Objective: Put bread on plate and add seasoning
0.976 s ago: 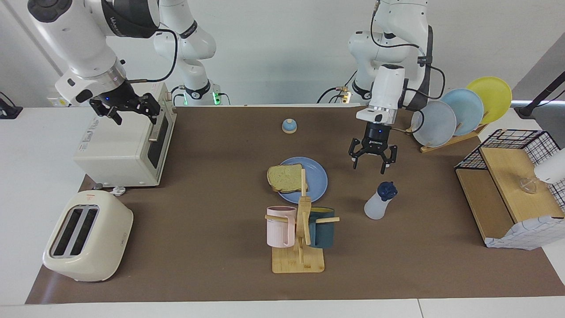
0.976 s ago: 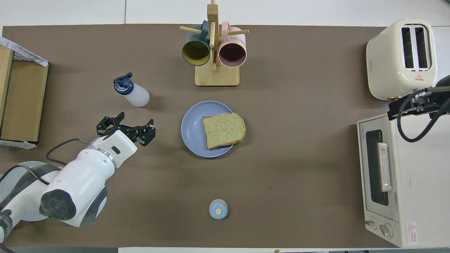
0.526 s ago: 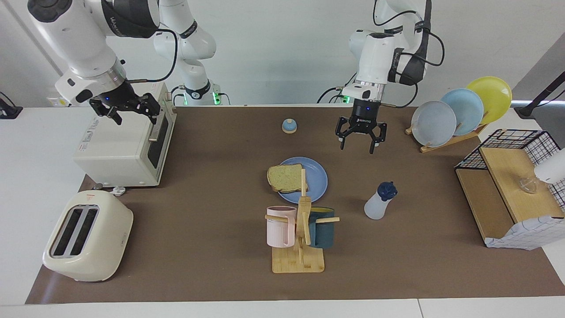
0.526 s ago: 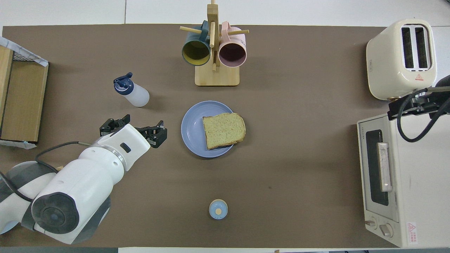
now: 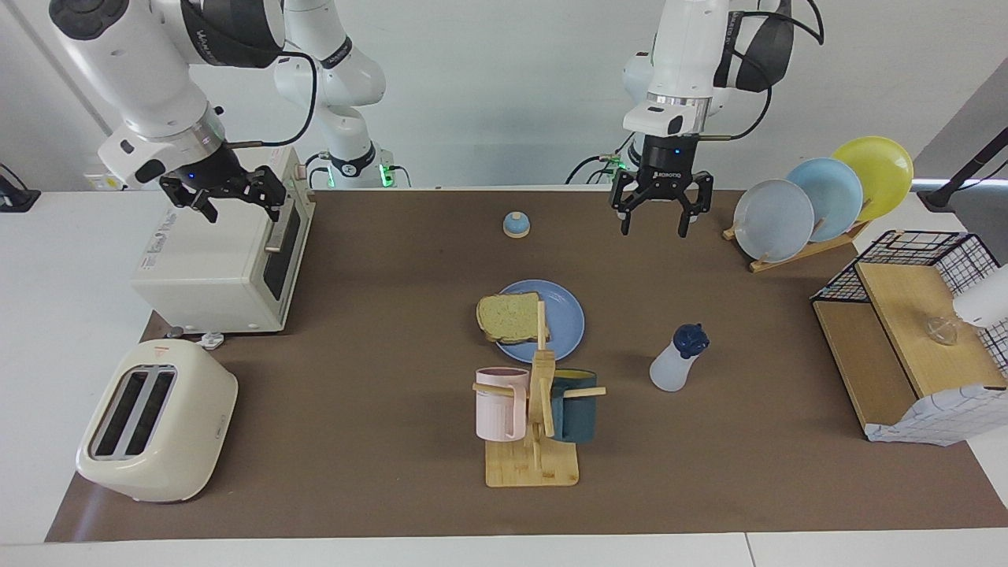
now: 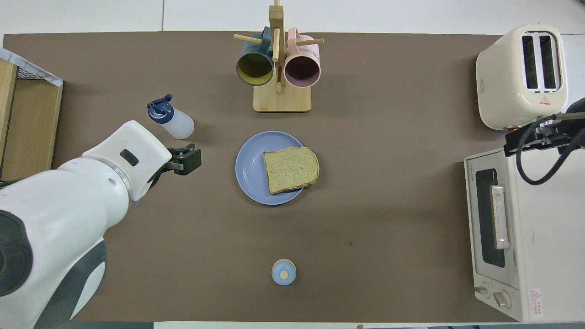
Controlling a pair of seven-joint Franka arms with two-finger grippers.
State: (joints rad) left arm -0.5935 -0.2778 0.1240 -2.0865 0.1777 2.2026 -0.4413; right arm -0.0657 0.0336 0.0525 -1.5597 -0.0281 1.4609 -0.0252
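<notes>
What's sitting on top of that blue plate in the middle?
One slice of bread lies on the plate, toward the right arm's end, its crust hanging a little past the rim. The plate's remaining surface looks bare. Whatever is beneath the slice is covered.

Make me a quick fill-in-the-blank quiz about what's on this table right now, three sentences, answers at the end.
1. The bread lies on the ____ plate.
2. The seasoning bottle has a dark ____ cap.
3. The pink mug hangs on the wooden ____ beside the teal mug.

Missing words: blue; blue; rack
</notes>
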